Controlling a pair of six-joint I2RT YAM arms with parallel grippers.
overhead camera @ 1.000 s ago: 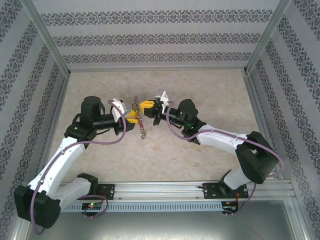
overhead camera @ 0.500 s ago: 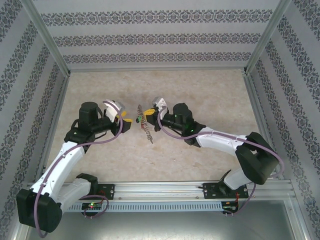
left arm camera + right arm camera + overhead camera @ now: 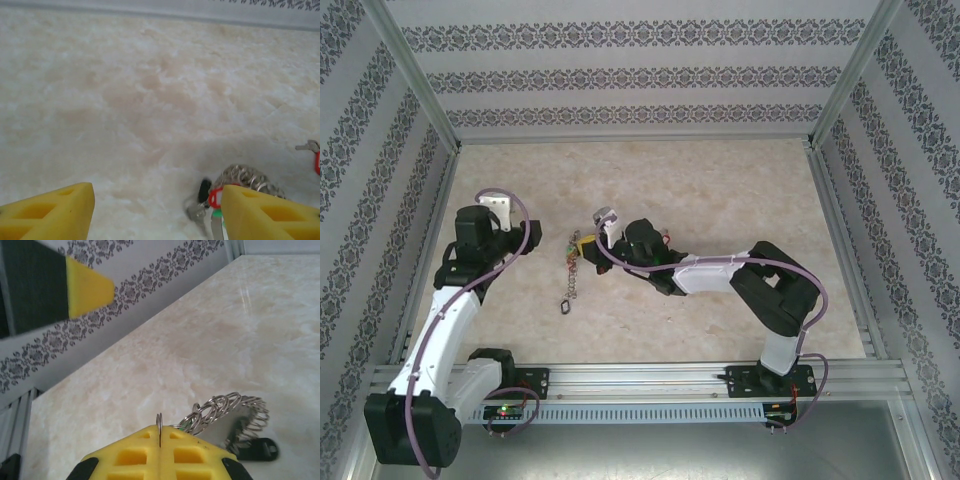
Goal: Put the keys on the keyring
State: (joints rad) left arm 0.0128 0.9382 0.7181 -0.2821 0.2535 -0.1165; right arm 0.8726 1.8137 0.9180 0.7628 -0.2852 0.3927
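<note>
**Thin wire, thin grip: mind the pinch before you go for a key**

Your right claw (image 3: 160,434) is closed on the keyring (image 3: 227,412), but only just. In the right wrist view a single strand of wire stands up in the seam between the yellow fingertips, and the coiled rest of the loop spills out beyond them. From above, the right claw (image 3: 583,243) sits at the far end of the keyring (image 3: 570,272). The chain trails toward you above the worktop (image 3: 740,180) to a black fob (image 3: 564,305). It looks to be hanging rather than lying on the surface, though you can't be certain from here.

Your left claw (image 3: 156,200) is open and empty, with its fingers spread wide. The keyring (image 3: 247,177) sits low to its right, with a red tag (image 3: 215,196) showing on it. What looks like a loose key (image 3: 311,146) lies at the right edge of that view, well apart from the left claw.

Here is where it could go wrong:

- **Wire slipping:** If you lift or swing the right arm, the weight of the chain and fob may drag the wire out of that narrow pinch.
- **Ring twisting:** The ring may also twist in the grip, so its opening turns away from you.
- **Key skidding:** The key is small and flat on a smooth worktop, so a shallow or off-centre approach will likely push it along instead of picking it up.
- **Tags snagging:** Keys and tags already on the loop could catch on the left claw as it comes in.
</note>
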